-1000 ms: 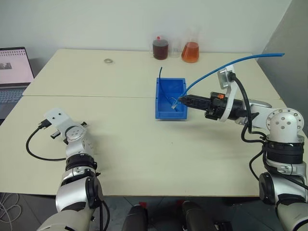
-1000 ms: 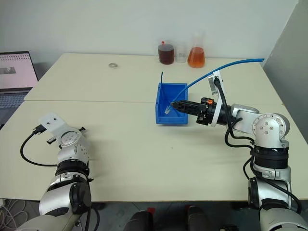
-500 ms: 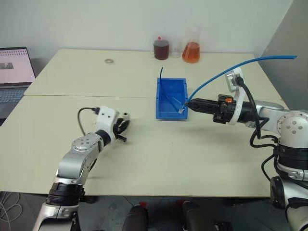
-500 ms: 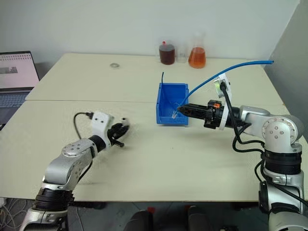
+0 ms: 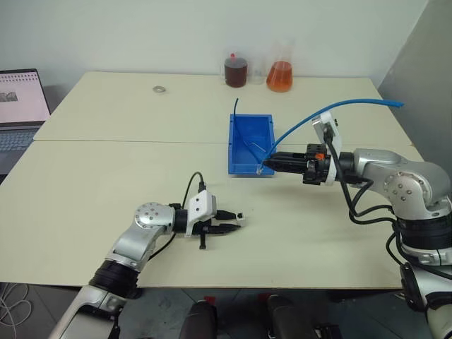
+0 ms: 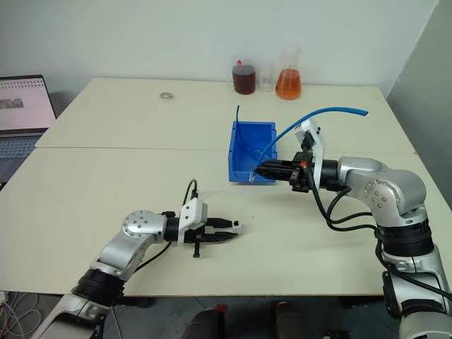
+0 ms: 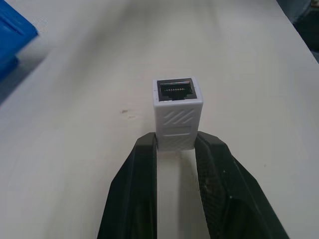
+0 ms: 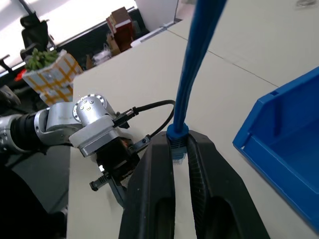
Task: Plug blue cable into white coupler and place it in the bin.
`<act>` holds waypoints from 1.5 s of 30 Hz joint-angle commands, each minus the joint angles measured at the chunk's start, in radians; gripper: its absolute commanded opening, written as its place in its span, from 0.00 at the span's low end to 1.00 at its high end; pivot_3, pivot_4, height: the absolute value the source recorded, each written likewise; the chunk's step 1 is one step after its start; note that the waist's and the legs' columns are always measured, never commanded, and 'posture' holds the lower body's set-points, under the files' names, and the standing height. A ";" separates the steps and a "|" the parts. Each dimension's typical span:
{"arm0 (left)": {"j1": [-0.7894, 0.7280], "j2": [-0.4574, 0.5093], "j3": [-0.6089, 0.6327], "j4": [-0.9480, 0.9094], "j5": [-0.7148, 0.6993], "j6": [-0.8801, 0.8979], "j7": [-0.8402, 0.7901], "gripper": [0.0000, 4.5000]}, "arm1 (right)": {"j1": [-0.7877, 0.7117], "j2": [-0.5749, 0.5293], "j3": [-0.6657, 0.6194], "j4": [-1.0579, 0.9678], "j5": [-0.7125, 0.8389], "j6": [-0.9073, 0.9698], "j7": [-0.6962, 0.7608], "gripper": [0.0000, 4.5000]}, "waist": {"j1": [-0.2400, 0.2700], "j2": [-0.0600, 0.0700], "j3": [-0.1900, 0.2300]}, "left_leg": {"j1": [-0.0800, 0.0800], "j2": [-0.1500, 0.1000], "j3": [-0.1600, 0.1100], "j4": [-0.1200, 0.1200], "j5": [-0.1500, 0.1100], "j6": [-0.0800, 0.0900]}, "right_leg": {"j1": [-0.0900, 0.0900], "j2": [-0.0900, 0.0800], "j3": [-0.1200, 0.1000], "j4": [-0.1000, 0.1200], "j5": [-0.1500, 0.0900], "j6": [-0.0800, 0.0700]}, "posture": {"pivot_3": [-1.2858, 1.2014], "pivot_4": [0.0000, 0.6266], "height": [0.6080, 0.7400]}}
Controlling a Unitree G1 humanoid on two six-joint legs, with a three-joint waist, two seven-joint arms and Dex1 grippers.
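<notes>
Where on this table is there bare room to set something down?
Bare: the table between laptop and bin, and the near edge between both arms. Crowded: around the bin, and the flasks at the back.

The bin sits mid-table; two flasks stand behind it; a laptop lies far left.

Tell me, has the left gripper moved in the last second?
Yes. The left gripper, shut on the white coupler, has swung from the table's left side toward the middle, closer to the blue bin and the right gripper.
</notes>
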State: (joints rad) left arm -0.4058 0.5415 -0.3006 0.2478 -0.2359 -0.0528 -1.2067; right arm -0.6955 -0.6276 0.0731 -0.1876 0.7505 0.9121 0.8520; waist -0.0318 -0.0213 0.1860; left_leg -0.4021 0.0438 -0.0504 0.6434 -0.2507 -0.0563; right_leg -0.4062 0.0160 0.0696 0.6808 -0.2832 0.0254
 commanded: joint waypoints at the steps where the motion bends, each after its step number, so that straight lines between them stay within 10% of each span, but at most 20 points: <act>1: -0.042 -0.031 0.002 0.073 0.030 -0.092 -0.032 0.17 | 0.057 -0.005 0.046 -0.091 -0.079 -0.113 0.034 0.03 | 0.001 0.000 0.000 | 0.000 0.000 0.000 0.000 0.000 0.000 | 0.000 0.000 0.000 0.000 0.000 0.000 | 0.52 0.24 1.00; 45: -0.057 -0.092 0.032 0.093 0.052 -0.082 0.004 0.17 | 0.186 0.113 0.272 0.114 -0.497 -0.589 0.218 0.03 | 0.000 0.000 0.000 | 0.002 0.000 -0.001 0.002 0.000 0.000 | 0.002 0.000 0.000 0.004 0.000 0.000 | 0.52 0.24 1.00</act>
State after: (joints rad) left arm -0.4683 0.4577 -0.2865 0.3841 -0.1752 -0.1361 -1.2080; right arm -0.5029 -0.5145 0.3378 -0.0801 0.2747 0.3300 1.0632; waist -0.0319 -0.0212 0.1858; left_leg -0.3999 0.0436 -0.0517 0.6458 -0.2504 -0.0564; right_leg -0.4045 0.0161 0.0692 0.6846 -0.2830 0.0255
